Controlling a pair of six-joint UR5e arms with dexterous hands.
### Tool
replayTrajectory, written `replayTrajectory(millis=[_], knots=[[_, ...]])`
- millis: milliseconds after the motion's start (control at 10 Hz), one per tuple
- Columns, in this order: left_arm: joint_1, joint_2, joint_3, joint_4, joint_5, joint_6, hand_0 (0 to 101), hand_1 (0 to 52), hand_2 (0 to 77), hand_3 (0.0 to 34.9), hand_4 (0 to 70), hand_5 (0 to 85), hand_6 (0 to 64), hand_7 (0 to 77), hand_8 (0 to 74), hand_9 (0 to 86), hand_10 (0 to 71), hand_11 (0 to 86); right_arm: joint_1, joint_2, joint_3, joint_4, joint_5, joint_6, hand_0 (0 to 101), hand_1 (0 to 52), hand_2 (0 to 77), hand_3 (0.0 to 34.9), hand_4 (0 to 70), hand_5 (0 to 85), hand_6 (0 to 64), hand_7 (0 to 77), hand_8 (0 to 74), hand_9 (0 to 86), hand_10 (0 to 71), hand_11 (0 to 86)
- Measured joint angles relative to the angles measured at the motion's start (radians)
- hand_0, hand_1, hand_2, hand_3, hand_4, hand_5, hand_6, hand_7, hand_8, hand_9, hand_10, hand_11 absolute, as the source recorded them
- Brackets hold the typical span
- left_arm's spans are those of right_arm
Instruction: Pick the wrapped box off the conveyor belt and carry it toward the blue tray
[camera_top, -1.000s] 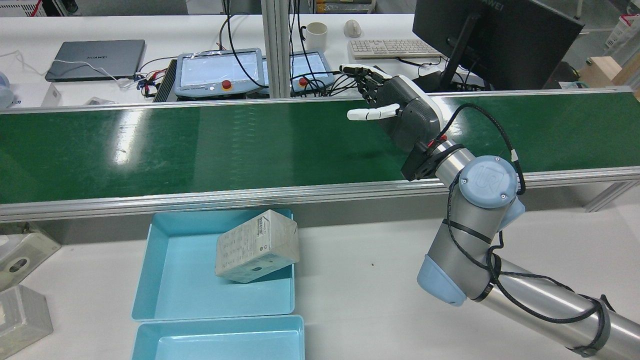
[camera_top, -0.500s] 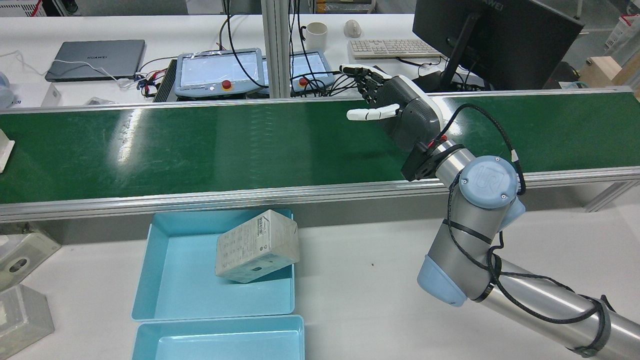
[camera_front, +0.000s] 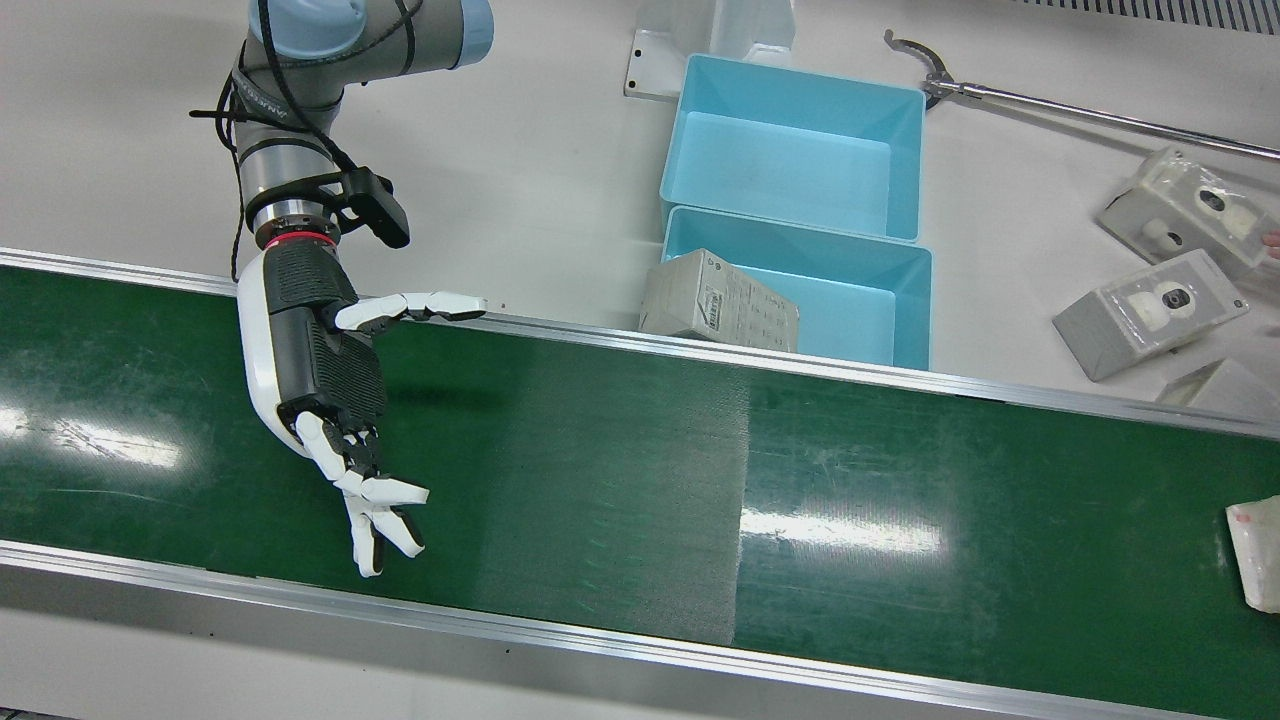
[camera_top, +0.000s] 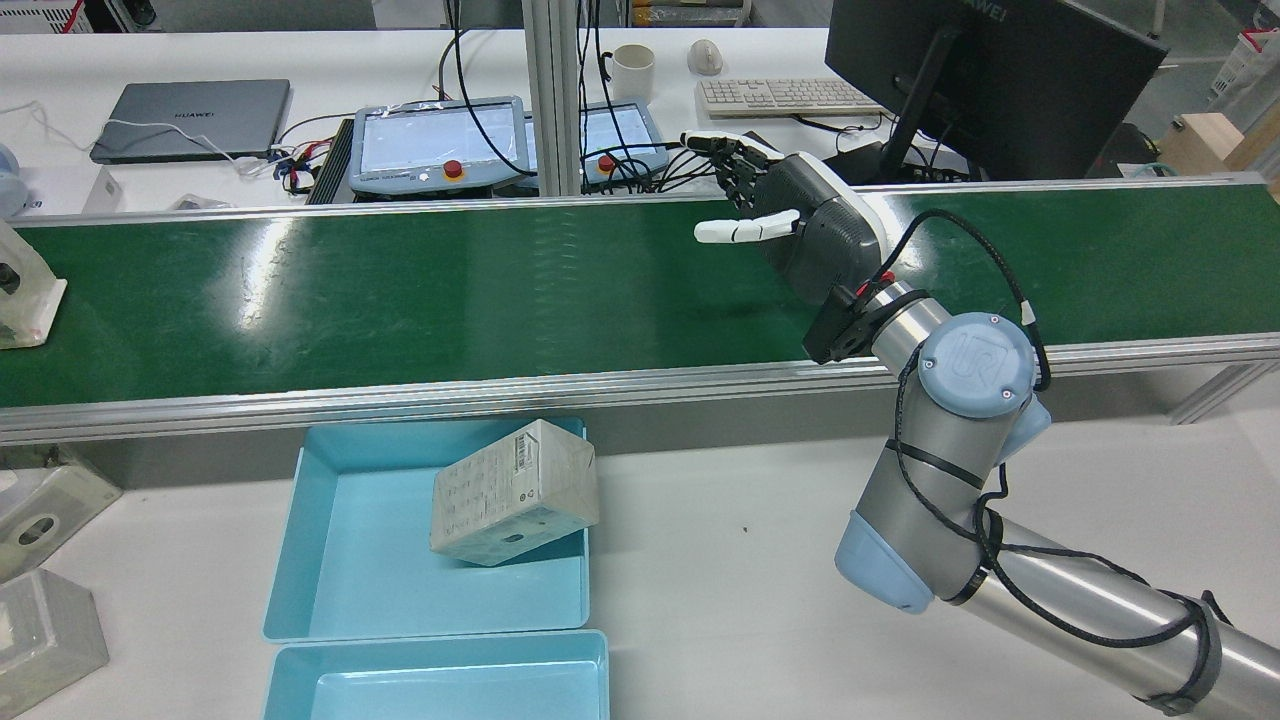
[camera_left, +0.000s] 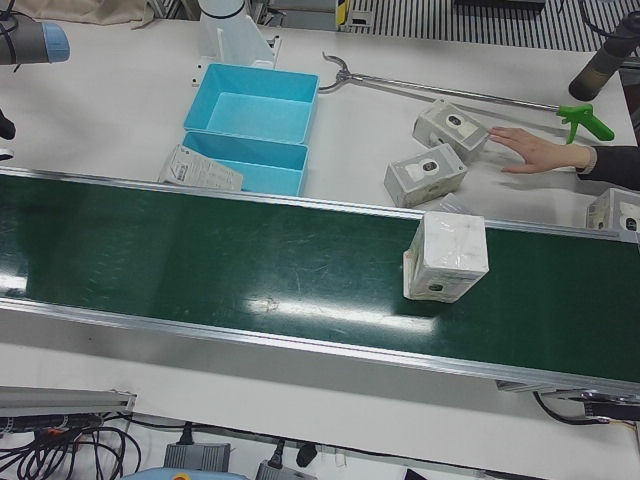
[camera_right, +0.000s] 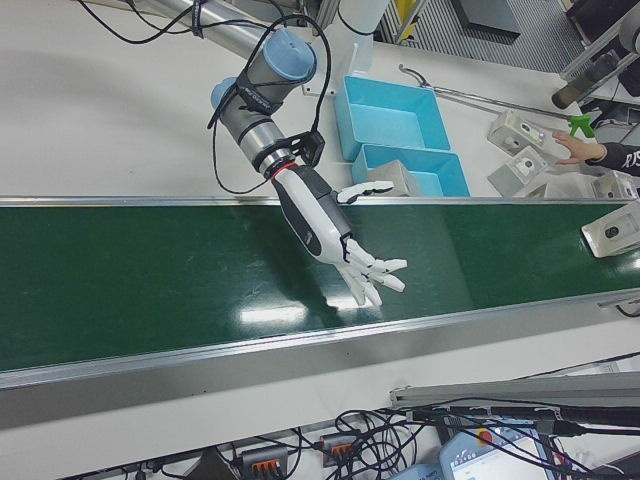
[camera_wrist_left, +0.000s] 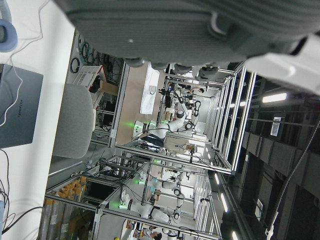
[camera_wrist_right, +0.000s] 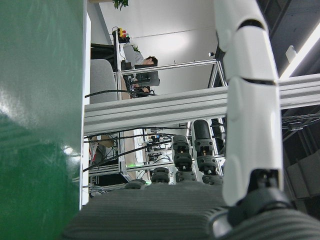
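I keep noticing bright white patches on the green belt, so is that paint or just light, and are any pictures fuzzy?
Just glare: lamps mirrored on the glossy belt in the front view, also in the rear and left-front views. The right hand casts a soft shadow there. The right hand view is blurred up close, on its own fingers.

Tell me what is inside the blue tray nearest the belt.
One wrapped box leans tilted in the blue tray against its corner by the conveyor belt. The tray floor under the box is hidden; the rest looks bare.
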Motion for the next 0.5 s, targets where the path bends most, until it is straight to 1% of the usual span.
replayTrajectory(millis=[400, 500], knots=[[0.000, 0.000, 0.000, 0.000, 0.000, 0.000, 0, 0.0, 0.5, 0.0, 0.0, 1.1, 0.5, 0.0, 0.5, 0.5, 0.0, 0.5, 0.003, -0.001, 0.000, 0.000, 0.000, 0.000, 50, 17.5, 14.2, 0.0, 13.1, 26.2, 6.0, 7.1, 2.2, 4.4, 0.0, 0.5], [0.000, 0.000, 0.000, 0.000, 0.000, 0.000, 0, 0.0, 0.5, 0.0, 0.0, 1.1, 0.5, 0.0, 0.5, 0.5, 0.0, 0.5, 0.004, -0.001, 0.000, -0.001, 0.001, 0.000, 50, 17.5, 14.2, 0.0, 12.0, 26.7, 6.0, 7.1, 2.2, 4.4, 0.0, 0.5]])
